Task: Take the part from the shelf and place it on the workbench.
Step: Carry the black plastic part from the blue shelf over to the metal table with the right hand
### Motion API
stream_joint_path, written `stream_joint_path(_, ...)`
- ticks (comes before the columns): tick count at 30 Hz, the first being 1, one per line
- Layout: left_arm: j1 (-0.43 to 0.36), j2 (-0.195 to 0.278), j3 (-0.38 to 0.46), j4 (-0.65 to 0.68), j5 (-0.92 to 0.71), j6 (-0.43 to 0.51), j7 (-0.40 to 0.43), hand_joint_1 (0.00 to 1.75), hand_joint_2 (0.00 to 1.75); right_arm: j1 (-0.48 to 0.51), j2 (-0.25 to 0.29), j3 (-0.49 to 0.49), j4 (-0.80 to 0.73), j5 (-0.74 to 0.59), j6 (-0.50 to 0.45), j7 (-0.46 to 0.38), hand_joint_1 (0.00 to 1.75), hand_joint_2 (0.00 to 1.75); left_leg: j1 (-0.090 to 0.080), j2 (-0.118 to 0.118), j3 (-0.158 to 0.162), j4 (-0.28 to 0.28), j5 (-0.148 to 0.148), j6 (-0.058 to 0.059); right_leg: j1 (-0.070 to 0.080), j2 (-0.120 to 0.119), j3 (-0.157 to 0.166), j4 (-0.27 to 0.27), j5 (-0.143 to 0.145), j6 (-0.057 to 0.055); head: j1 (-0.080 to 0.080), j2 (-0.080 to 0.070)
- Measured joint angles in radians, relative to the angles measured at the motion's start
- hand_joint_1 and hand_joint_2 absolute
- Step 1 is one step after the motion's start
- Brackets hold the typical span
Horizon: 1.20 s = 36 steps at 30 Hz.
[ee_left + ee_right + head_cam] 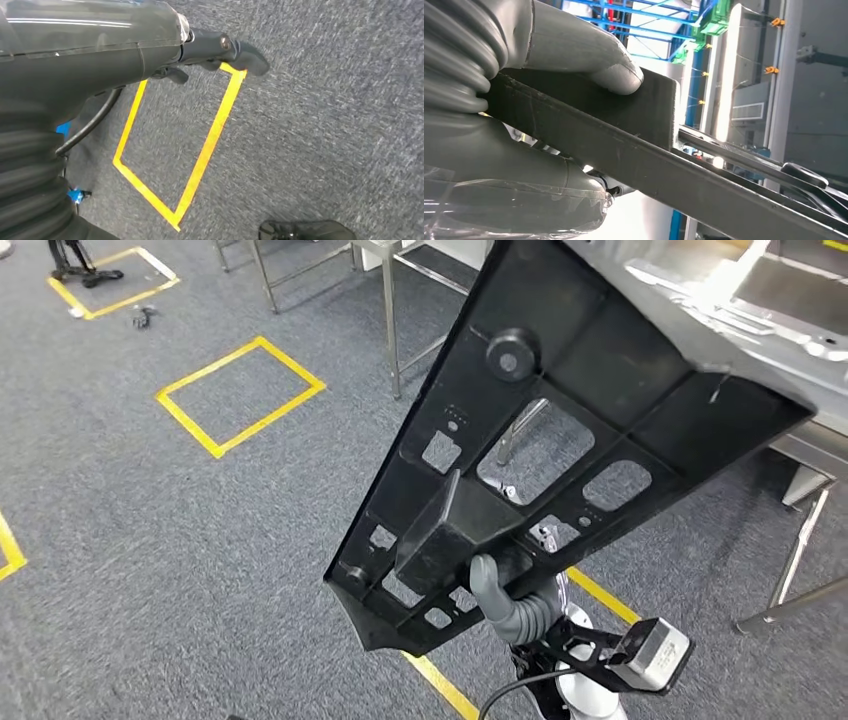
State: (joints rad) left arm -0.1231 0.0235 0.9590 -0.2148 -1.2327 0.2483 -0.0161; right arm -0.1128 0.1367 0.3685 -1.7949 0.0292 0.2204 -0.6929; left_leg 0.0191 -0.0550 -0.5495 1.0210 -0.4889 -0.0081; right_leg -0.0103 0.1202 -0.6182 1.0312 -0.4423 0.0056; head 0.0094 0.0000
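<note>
A: What are we holding up in the head view?

B: We see a big flat black plastic part (pixel 560 430) with ribs and cut-out holes. It is wide at the upper right of the frame and narrow at the lower middle. It has a round black knob (pixel 511 352) near its top.

A: Which hand has it?

B: Our right hand (pixel 505 602) holds it from below, at the lower middle of the frame. A grey finger pokes up beside the part's raised block. In the right wrist view the thick grey thumb (pixel 589 50) presses on the block and grey fingers (pixel 524 165) sit under the part's dark edge (pixel 664 175). So the hand is clamped on the part.

A: And our left hand?

B: In the left wrist view our left hand (pixel 220 50) is at the top of the frame, above the grey carpet (pixel 325 125). Its dark fingers are curled in and nothing is in them.

A: Where is the part now?

B: It is up in the air, tilted. Its wide end reaches over the shiny metal workbench (pixel 780 310) in the upper right corner. We cannot tell if they touch.

A: Any words to read?

B: We see no writing we can read. The small grey camera box (pixel 655 652) by our wrist has marks too tiny to make out.

A: What else is on the floor?

B: Yellow tape squares (pixel 240 395) in the upper left.
</note>
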Motion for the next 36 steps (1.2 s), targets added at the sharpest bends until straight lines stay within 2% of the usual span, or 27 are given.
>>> stream_joint_path(1, -0.001, -0.001, -0.001, 0.0, 0.0, -0.001, 0.002, 0.0, 1.75, -0.003, -0.001, 0.002, -0.001, 0.0, -0.001, 0.0, 1.75, 1.75, 0.001, 0.011, 0.0, -0.004, 0.004, 0.007, 0.001, -0.007, -0.004, 0.004, -0.003, 0.006, 0.001, 0.0)
stream_joint_path(3, -0.002, -0.002, -0.002, 0.0, 0.0, -0.002, 0.004, 0.0, 1.75, -0.014, -0.002, 0.006, -0.002, 0.002, -0.003, 0.002, 1.75, 1.75, 0.003, 0.034, 0.0, -0.012, 0.012, 0.022, 0.004, -0.052, -0.03, 0.061, -0.042, 0.014, 0.005, 0.0)
stream_joint_path(4, -0.001, -0.002, -0.002, 0.0, 0.0, -0.003, 0.005, 0.0, 1.75, -0.019, -0.002, 0.007, -0.002, 0.003, -0.004, 0.002, 1.75, 1.75, 0.001, 0.047, -0.001, -0.013, 0.013, 0.026, 0.004, -0.081, -0.056, 0.12, -0.076, 0.017, 0.008, 0.0)
stream_joint_path(5, 0.002, -0.002, -0.002, 0.0, 0.0, -0.004, 0.006, 0.0, 1.75, -0.023, -0.003, 0.009, -0.002, 0.005, -0.005, 0.004, 1.75, 1.75, 0.0, 0.06, -0.003, -0.013, 0.013, 0.028, 0.003, -0.098, -0.086, 0.187, -0.11, 0.019, 0.009, 0.0)
stream_joint_path(6, 0.005, -0.002, -0.002, 0.0, 0.001, -0.007, 0.007, 0.0, 1.75, -0.025, -0.003, 0.01, -0.002, 0.007, -0.005, 0.007, 1.75, 1.75, -0.002, 0.074, -0.004, -0.013, 0.013, 0.029, 0.002, -0.106, -0.111, 0.243, -0.132, 0.021, 0.009, 0.0)
stream_joint_path(7, 0.007, -0.002, -0.002, 0.0, 0.001, -0.009, 0.008, 0.0, 1.75, -0.026, -0.004, 0.011, -0.002, 0.009, -0.005, 0.011, 1.75, 1.75, -0.003, 0.087, -0.004, -0.013, 0.012, 0.03, 0.002, -0.111, -0.122, 0.271, -0.136, 0.022, 0.009, 0.0)
stream_joint_path(8, 0.007, -0.002, -0.002, 0.0, 0.002, -0.012, 0.008, 0.0, 1.75, -0.029, -0.005, 0.011, -0.003, 0.01, -0.005, 0.014, 1.75, 1.75, -0.004, 0.1, -0.004, -0.012, 0.012, 0.03, 0.002, -0.114, -0.113, 0.261, -0.122, 0.02, 0.009, 0.0)
stream_joint_path(9, 0.007, -0.002, -0.002, 0.0, 0.003, -0.014, 0.008, 0.0, 1.75, -0.032, -0.006, 0.012, -0.004, 0.011, -0.005, 0.016, 1.75, 1.75, -0.005, 0.111, -0.003, -0.012, 0.011, 0.029, 0.002, -0.121, -0.085, 0.214, -0.095, 0.017, 0.009, 0.0)
stream_joint_path(11, 0.007, -0.002, -0.002, 0.0, 0.003, -0.016, 0.008, 0.0, 1.75, -0.041, -0.006, 0.013, -0.009, 0.011, -0.005, 0.02, 1.75, 1.75, -0.009, 0.13, 0.0, -0.011, 0.008, 0.025, 0.011, -0.159, -0.007, 0.074, -0.042, 0.004, 0.009, 0.0)
stream_joint_path(13, 0.008, -0.003, -0.002, 0.0, 0.003, -0.019, 0.007, 0.0, 1.75, -0.05, -0.006, 0.014, -0.015, 0.012, -0.006, 0.025, 1.75, 1.75, -0.015, 0.149, 0.003, -0.01, 0.003, 0.017, 0.022, -0.188, 0.031, -0.004, -0.025, -0.008, 0.008, 0.0)
stream_joint_path(15, 0.008, -0.003, -0.002, 0.0, 0.002, -0.022, 0.004, 0.0, 1.75, -0.054, -0.006, 0.015, -0.02, 0.014, -0.009, 0.029, 1.75, 1.75, -0.018, 0.169, 0.006, -0.012, 0.001, 0.009, 0.023, -0.174, 0.029, -0.013, -0.024, -0.014, 0.008, 0.0)
stream_joint_path(16, 0.006, -0.003, -0.002, 0.0, 0.001, -0.024, 0.002, 0.0, 1.75, -0.054, -0.006, 0.015, -0.024, 0.018, -0.012, 0.031, 1.75, 1.75, -0.017, 0.167, 0.006, -0.01, -0.003, 0.003, 0.02, -0.164, 0.029, -0.016, -0.021, -0.017, 0.008, 0.0)
stream_joint_path(18, 0.004, -0.002, -0.002, 0.0, -0.001, -0.029, -0.003, 0.0, 1.75, -0.058, -0.006, 0.015, -0.034, 0.029, -0.021, 0.033, 1.75, 1.75, -0.013, 0.126, -0.012, 0.038, -0.038, -0.007, 0.011, -0.144, 0.031, -0.024, -0.014, -0.027, 0.008, 0.0)
stream_joint_path(20, 0.008, -0.002, -0.002, 0.0, -0.001, -0.034, -0.007, 0.0, 1.75, -0.06, -0.005, 0.016, -0.044, 0.042, -0.029, 0.034, 1.75, 1.75, -0.009, 0.076, -0.068, 0.16, -0.101, -0.014, 0.008, -0.121, 0.032, -0.026, -0.012, -0.032, 0.007, 0.0)
stream_joint_path(21, 0.011, -0.002, -0.002, 0.0, 0.0, -0.037, -0.009, 0.0, 1.75, -0.059, -0.005, 0.016, -0.047, 0.049, -0.032, 0.035, 1.75, 1.75, -0.008, 0.068, -0.098, 0.224, -0.125, -0.017, 0.007, -0.109, 0.032, -0.025, -0.012, -0.033, 0.007, 0.0)
stream_joint_path(22, 0.013, -0.002, -0.002, 0.0, 0.0, -0.04, -0.013, 0.0, 1.75, -0.057, -0.005, 0.016, -0.05, 0.056, -0.036, 0.036, 1.75, 1.75, -0.007, 0.066, -0.118, 0.264, -0.132, -0.019, 0.007, -0.095, 0.032, -0.025, -0.012, -0.033, 0.007, 0.0)
stream_joint_path(23, 0.013, -0.002, -0.002, 0.0, 0.001, -0.043, -0.018, 0.0, 1.75, -0.055, -0.005, 0.016, -0.054, 0.061, -0.039, 0.037, 1.75, 1.75, -0.006, 0.065, -0.123, 0.267, -0.118, -0.021, 0.006, -0.081, 0.033, -0.023, -0.012, -0.032, 0.007, 0.0)
stream_joint_path(24, 0.012, -0.001, -0.002, 0.0, 0.001, -0.045, -0.022, 0.0, 1.75, -0.054, -0.005, 0.016, -0.058, 0.066, -0.041, 0.039, 1.75, 1.75, -0.003, 0.062, -0.109, 0.231, -0.086, -0.022, 0.005, -0.067, 0.034, -0.021, -0.013, -0.031, 0.007, 0.0)
stream_joint_path(25, 0.01, -0.001, -0.002, 0.0, 0.001, -0.046, -0.025, 0.0, 1.75, -0.053, -0.005, 0.016, -0.062, 0.069, -0.042, 0.04, 1.75, 1.75, 0.0, 0.05, -0.083, 0.167, -0.045, -0.023, 0.004, -0.054, 0.034, -0.017, -0.015, -0.028, 0.007, 0.0)
stream_joint_path(27, 0.008, -0.002, -0.002, 0.0, 0.001, -0.047, -0.028, 0.0, 1.75, -0.054, -0.005, 0.016, -0.071, 0.075, -0.042, 0.043, 1.75, 1.75, 0.008, 0.002, -0.034, 0.052, 0.002, -0.021, 0.004, -0.03, 0.028, -0.005, -0.02, -0.018, 0.008, 0.0)
stream_joint_path(28, 0.007, -0.002, -0.002, 0.0, 0.001, -0.046, -0.027, 0.0, 1.75, -0.054, -0.005, 0.016, -0.075, 0.077, -0.041, 0.044, 1.75, 1.75, 0.009, -0.017, -0.023, 0.023, 0.007, -0.018, 0.003, -0.019, 0.022, 0.0, -0.02, -0.012, 0.008, 0.0)
stream_joint_path(29, 0.006, -0.002, -0.002, 0.0, 0.0, -0.045, -0.024, 0.0, 1.75, -0.054, -0.004, 0.016, -0.078, 0.079, -0.041, 0.046, 1.75, 1.75, 0.008, -0.024, -0.02, 0.015, 0.002, -0.012, 0.002, -0.008, 0.016, 0.002, -0.018, -0.006, 0.008, 0.0)
stream_joint_path(30, 0.004, -0.001, -0.002, 0.0, 0.0, -0.045, -0.022, 0.0, 1.75, -0.053, -0.004, 0.016, -0.081, 0.081, -0.04, 0.047, 1.75, 1.75, 0.007, -0.016, -0.019, 0.011, 0.003, -0.005, 0.001, 0.003, 0.011, 0.002, -0.015, 0.001, 0.008, 0.0)
stream_joint_path(31, 0.002, -0.002, -0.002, 0.0, 0.0, -0.044, -0.019, 0.0, 1.75, -0.052, -0.004, 0.016, -0.084, 0.081, -0.039, 0.047, 1.75, 1.75, 0.007, -0.004, -0.019, 0.009, 0.006, 0.001, -0.001, 0.005, 0.008, 0.002, -0.015, 0.007, 0.008, 0.0)
stream_joint_path(33, -0.001, -0.002, -0.002, 0.0, 0.0, -0.044, -0.017, 0.0, 1.75, -0.053, -0.004, 0.016, -0.09, 0.082, -0.037, 0.047, 1.75, 1.75, 0.009, 0.02, -0.015, 0.002, 0.011, 0.017, 0.002, -0.033, -0.011, 0.04, -0.039, 0.017, 0.013, 0.0)
stream_joint_path(35, 0.0, -0.002, -0.002, 0.0, 0.0, -0.043, -0.016, 0.0, 1.75, -0.054, -0.004, 0.016, -0.092, 0.082, -0.037, 0.047, 1.75, 1.75, 0.006, 0.045, -0.014, -0.001, 0.011, 0.026, 0.002, -0.09, -0.067, 0.153, -0.098, 0.023, 0.018, 0.0)
stream_joint_path(36, 0.002, -0.002, -0.001, 0.0, 0.0, -0.043, -0.015, 0.0, 1.75, -0.054, -0.005, 0.016, -0.092, 0.083, -0.037, 0.047, 1.75, 1.75, 0.004, 0.06, -0.014, 0.0, 0.01, 0.028, 0.001, -0.103, -0.101, 0.219, -0.124, 0.026, 0.018, 0.0)
